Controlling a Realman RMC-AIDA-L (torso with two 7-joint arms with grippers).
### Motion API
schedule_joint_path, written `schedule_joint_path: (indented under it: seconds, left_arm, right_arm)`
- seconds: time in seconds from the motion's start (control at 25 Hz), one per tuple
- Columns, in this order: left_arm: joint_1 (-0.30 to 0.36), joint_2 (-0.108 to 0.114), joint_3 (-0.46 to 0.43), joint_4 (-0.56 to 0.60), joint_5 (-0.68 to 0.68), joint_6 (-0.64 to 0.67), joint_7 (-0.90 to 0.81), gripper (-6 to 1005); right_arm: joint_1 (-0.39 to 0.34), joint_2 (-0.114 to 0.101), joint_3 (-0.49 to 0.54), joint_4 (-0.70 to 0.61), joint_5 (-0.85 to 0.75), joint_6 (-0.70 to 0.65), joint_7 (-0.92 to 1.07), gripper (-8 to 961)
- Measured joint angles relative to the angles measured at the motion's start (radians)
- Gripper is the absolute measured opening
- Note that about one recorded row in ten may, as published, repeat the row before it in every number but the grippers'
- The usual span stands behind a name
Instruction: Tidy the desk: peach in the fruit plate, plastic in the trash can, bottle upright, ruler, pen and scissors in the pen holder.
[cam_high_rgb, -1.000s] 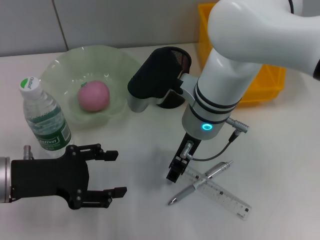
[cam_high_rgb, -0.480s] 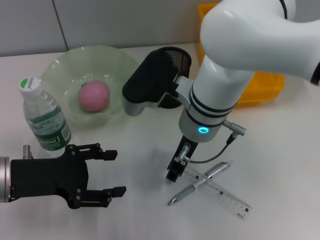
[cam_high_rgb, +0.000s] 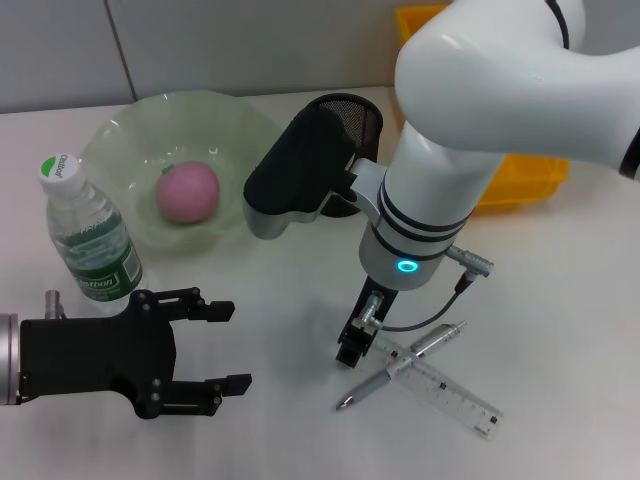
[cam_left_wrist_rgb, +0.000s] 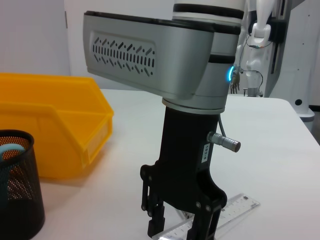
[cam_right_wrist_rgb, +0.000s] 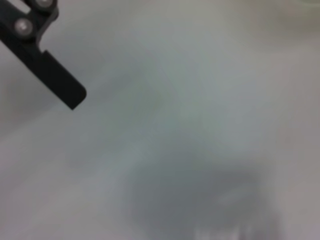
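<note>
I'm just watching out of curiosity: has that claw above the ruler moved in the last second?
Barely: the right gripper stays at the ruler's end, dipping slightly toward it.

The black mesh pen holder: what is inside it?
In the black mesh pen holder, a light blue curved piece shows at the rim. The holder's wall lets it show only dimly lower down.

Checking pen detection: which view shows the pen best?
Head view. The pen lies in full on the table, crossing the ruler, with the right gripper just beside them. The left wrist view shows only the ruler and a bit of the pen behind that gripper; the right wrist view shows no pen.
</note>
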Motion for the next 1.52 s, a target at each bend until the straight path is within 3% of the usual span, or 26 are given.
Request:
schedule_joint_path:
  seconds: [0.88, 1.16, 1.52]
  left_arm:
    - [-0.002, 0.0, -0.003, 0.0, -0.001, 0.0, 0.0, 786]
    - [0.001, 0.0, -0.003, 0.0, -0.001, 0.0, 0.0, 786]
    - [-0.002, -0.002, 0.004, -0.001, -0.001, -0.004, 0.0, 786]
  right_arm:
    - [-0.014, -0.001, 0.019, -0.052, 0.0, -0.02, 0.006, 381]
    - [-0.072, -0.009, 0.189, -0.243, -0.103, -0.105, -0.004, 381]
    - [-0.126, -0.011, 0.39, -0.4, -0.144, -0.091, -0.087, 380]
